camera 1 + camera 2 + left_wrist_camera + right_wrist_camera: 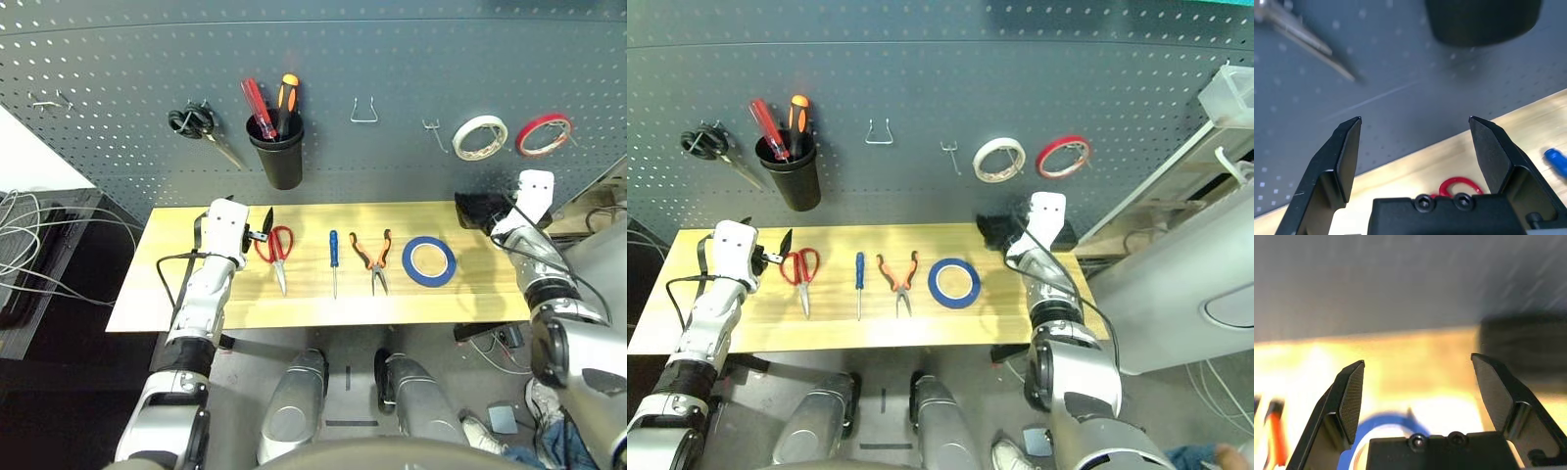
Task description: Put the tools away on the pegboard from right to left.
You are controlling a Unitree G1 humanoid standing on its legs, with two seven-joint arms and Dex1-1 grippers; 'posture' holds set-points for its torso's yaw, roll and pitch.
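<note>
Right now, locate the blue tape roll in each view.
Left eye: blue tape roll right of the pliers.
Right eye: same place, nearer picture centre.
Left wrist: not in it.
Right wrist: bottom, left of centre.
Shared landmark: pegboard.

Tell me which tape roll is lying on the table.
The blue tape roll, flat on the wooden table; the white and red rolls hang on the pegboard.

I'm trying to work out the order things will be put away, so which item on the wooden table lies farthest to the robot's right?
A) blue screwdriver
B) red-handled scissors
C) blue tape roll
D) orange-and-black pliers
C: the blue tape roll lies to the right of the pliers.
</note>
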